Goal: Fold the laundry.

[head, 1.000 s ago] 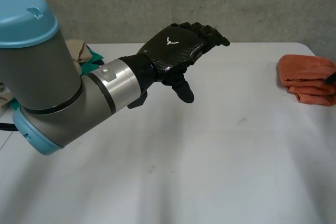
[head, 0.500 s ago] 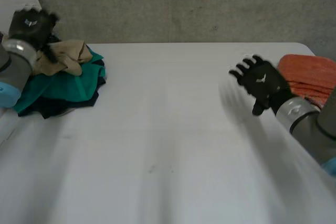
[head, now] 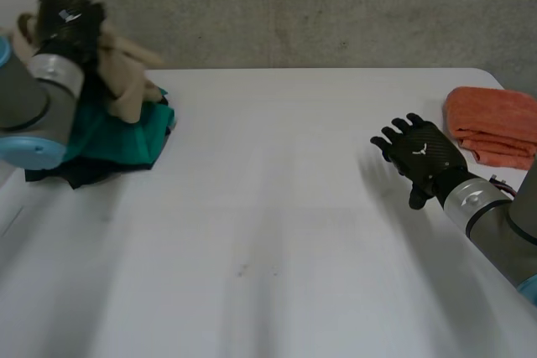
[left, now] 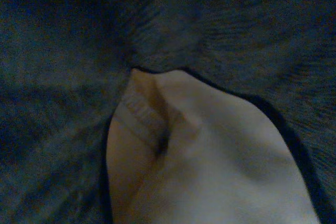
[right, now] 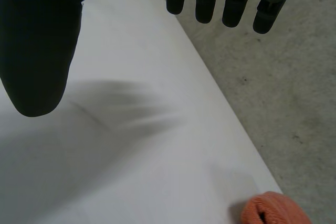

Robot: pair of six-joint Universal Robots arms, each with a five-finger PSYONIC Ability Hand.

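My left hand (head: pixel 67 18) is clutching the beige cloth (head: pixel 127 81), raised just above the pile (head: pixel 122 136). I am judging it best to lift it fully clear before spreading it on the table (head: pixel 268 232). My right hand (head: pixel 424 161) is hovering beside the orange towel (head: pixel 495 123), fingers apart and empty.

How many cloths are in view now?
4. An orange cloth lies folded at the far right of the table. A beige cloth, a green cloth and a dark cloth are piled at the far left. The pile may hide more.
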